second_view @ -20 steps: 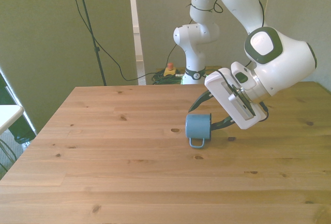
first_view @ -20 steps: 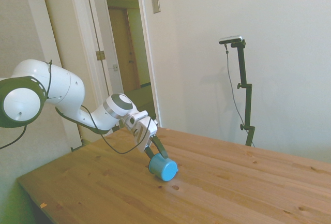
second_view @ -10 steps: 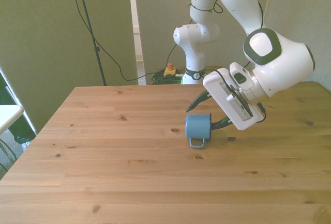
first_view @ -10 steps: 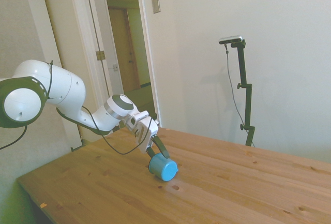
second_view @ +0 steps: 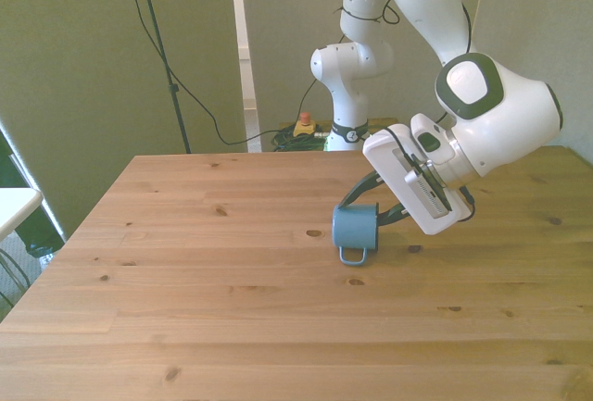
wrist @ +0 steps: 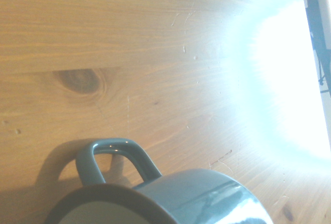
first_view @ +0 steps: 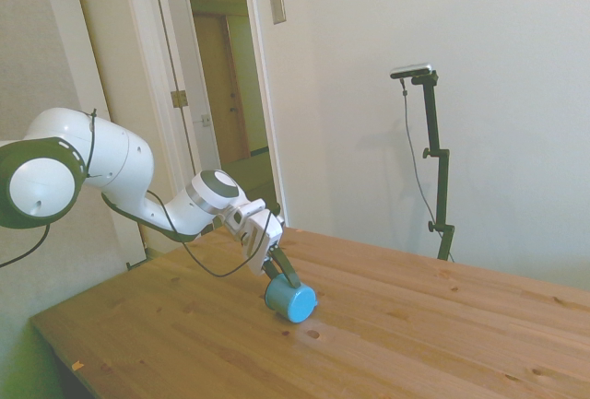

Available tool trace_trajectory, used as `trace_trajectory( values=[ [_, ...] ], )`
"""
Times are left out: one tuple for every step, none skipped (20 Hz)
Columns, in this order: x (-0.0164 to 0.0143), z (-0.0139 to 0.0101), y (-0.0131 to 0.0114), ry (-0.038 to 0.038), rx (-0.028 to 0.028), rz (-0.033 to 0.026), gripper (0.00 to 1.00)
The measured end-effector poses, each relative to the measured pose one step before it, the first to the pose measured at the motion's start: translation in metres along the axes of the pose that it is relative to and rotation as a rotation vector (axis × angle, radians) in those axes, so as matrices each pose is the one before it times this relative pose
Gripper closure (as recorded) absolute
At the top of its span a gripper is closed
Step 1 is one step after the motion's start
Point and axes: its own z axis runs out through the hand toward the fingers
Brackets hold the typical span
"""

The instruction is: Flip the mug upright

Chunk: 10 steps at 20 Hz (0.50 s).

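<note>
Mug (wrist: 170,195) handle: front and wrist views; white inside: wrist view only

Side, front (opposite robot), close wrist

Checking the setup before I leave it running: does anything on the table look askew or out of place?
Only the mug: it lies on its side on the table, handle toward the camera in the front view, with the claw at its open end. No spill or damage shows.
</note>
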Motion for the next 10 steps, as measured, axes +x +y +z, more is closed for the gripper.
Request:
trace_trajectory(
  values=[
    [0.00065,0.00011,0.00022,0.00220,-0.00283,0.00072,1.00],
    [0.00077,-0.00003,0.00030,0.00147,-0.00216,0.00107,1.00],
    [0.00094,-0.00043,0.00023,0.00182,-0.00105,0.00143,1.00],
    [0.00113,-0.00049,0.00028,0.00112,-0.00127,0.00199,1.00],
    [0.00103,-0.00035,0.00029,0.00061,-0.00142,0.00192,1.00],
    [0.00084,-0.00038,0.00016,0.00016,-0.00033,0.00161,1.00],
    [0.00021,-0.00014,-0.00005,-0.00004,0.00024,0.00039,1.00],
    [-0.00109,0.00079,-0.00077,-0.00016,-0.00143,-0.00211,1.00],
    [-0.00144,0.00114,-0.00107,-0.00020,-0.00174,-0.00264,1.00],
    [-0.00144,0.00114,-0.00112,-0.00021,-0.00152,-0.00271,1.00]
  ],
)
